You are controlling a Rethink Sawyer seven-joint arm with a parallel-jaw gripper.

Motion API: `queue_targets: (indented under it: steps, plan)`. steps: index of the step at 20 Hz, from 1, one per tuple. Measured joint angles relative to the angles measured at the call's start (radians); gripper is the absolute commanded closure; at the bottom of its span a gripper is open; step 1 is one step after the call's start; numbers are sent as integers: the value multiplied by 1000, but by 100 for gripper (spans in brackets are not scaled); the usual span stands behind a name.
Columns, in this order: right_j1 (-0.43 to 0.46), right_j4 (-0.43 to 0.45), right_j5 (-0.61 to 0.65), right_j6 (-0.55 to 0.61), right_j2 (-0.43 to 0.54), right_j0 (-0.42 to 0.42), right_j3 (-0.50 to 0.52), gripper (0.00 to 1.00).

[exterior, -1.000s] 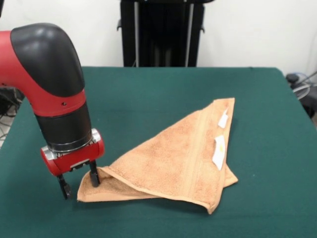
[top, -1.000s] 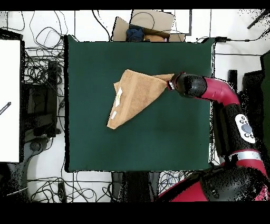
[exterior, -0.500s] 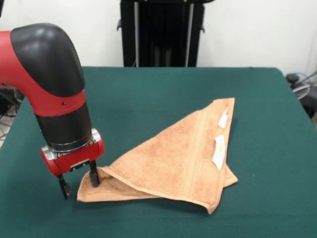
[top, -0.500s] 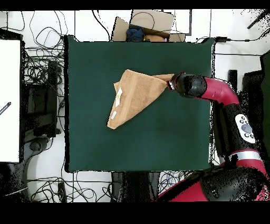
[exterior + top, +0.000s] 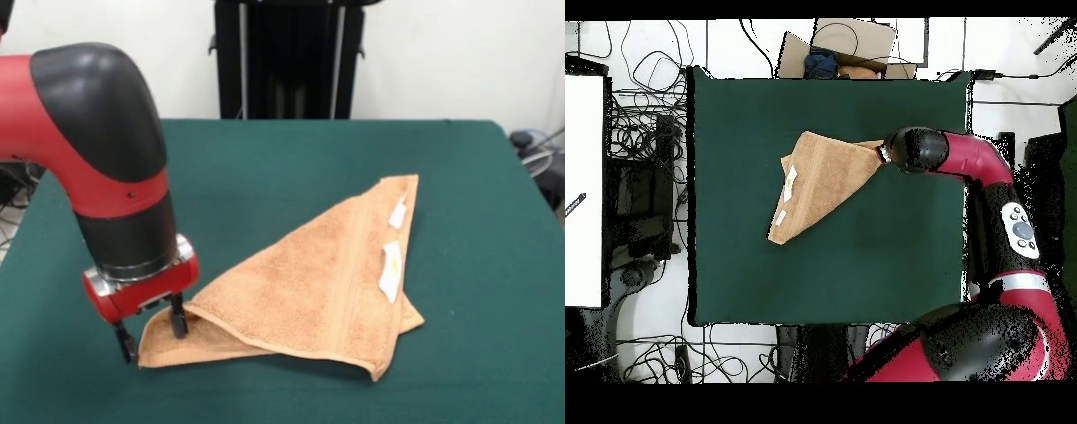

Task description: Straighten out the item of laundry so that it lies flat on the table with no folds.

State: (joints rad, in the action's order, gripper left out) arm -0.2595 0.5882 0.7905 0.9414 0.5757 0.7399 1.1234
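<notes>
Honestly, your tool (image 5: 153,340) sits spread astride the corner of the folded peach towel (image 5: 309,283) on the green counter (image 5: 265,168), so you could pinch both layers and drag it.

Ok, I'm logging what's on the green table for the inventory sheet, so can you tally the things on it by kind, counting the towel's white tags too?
Peach-orange towel: 1
White tags on the towel: 2
Robot gripper at the towel's corner: 1
Total: 4
</notes>
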Motion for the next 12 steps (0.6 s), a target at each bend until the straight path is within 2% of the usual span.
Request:
queue_targets:
  steps: [5, 12]
  plan:
    - [-11, 1, 87, 0, -4, -94, -85, 0]
    - [-29, 4, 127, 0, -11, -190, -170, 0]
